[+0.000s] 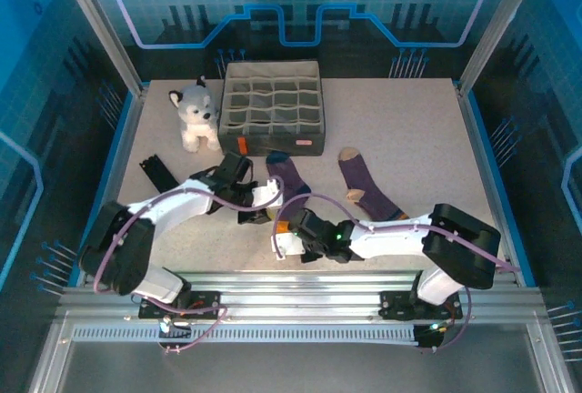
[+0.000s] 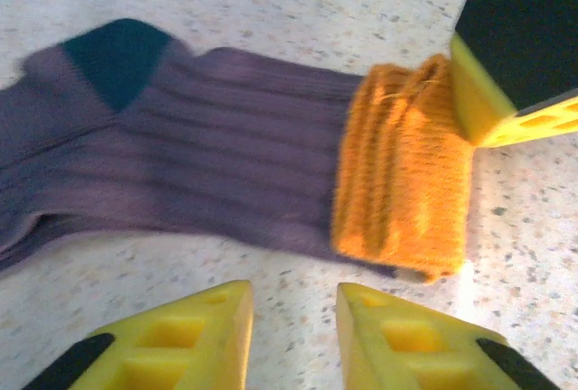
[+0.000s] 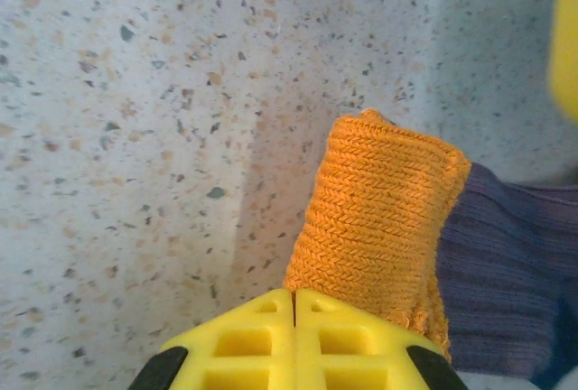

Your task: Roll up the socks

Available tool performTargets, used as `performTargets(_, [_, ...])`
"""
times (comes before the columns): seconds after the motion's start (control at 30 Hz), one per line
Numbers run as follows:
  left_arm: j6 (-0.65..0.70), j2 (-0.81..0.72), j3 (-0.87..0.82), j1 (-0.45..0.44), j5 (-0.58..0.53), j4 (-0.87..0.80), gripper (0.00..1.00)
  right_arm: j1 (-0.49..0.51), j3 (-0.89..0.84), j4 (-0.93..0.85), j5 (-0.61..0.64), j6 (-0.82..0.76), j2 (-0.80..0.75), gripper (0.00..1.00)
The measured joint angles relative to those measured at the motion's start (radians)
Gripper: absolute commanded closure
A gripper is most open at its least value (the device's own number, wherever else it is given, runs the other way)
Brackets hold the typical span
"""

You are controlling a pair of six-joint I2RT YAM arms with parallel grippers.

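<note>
Right gripper (image 3: 294,300) pressed shut at the orange cuff (image 3: 375,209), we can't tell if it pinches; left gripper (image 2: 294,304) slightly parted, empty, beside the purple sock (image 2: 208,146).

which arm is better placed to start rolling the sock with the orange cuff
Right, probably: the right gripper is shut at the orange cuff, the end to roll from. The left gripper is open beside the sock, touching nothing.

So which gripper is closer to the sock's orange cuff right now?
The right. The right gripper is shut with its tips against the orange cuff; the left gripper hovers slightly open beside the cuff, with bare table between.
</note>
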Motion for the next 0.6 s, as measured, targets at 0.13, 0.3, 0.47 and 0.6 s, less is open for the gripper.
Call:
performTargets(0.13, [-0.009, -0.1, -0.089, 0.065, -0.021, 0.103, 0.6, -0.039, 0.04, -0.064, -0.103, 0.049, 0.0, 1.0])
performTargets(0.3, [-0.021, -0.243, -0.2, 0.152, -0.002, 0.225, 0.5, -0.077, 0.08, -0.095, -0.219, 0.111, 0.01, 1.0])
performTargets(0.47, [0.008, -0.356, -0.296, 0.158, 0.126, 0.258, 0.48, -0.111, 0.084, -0.098, -0.317, 0.164, 0.013, 1.0])
performTargets(0.6, [0.068, -0.373, -0.311, 0.123, 0.159, 0.248, 0.53, -0.159, 0.094, -0.113, -0.417, 0.206, 0.027, 1.0])
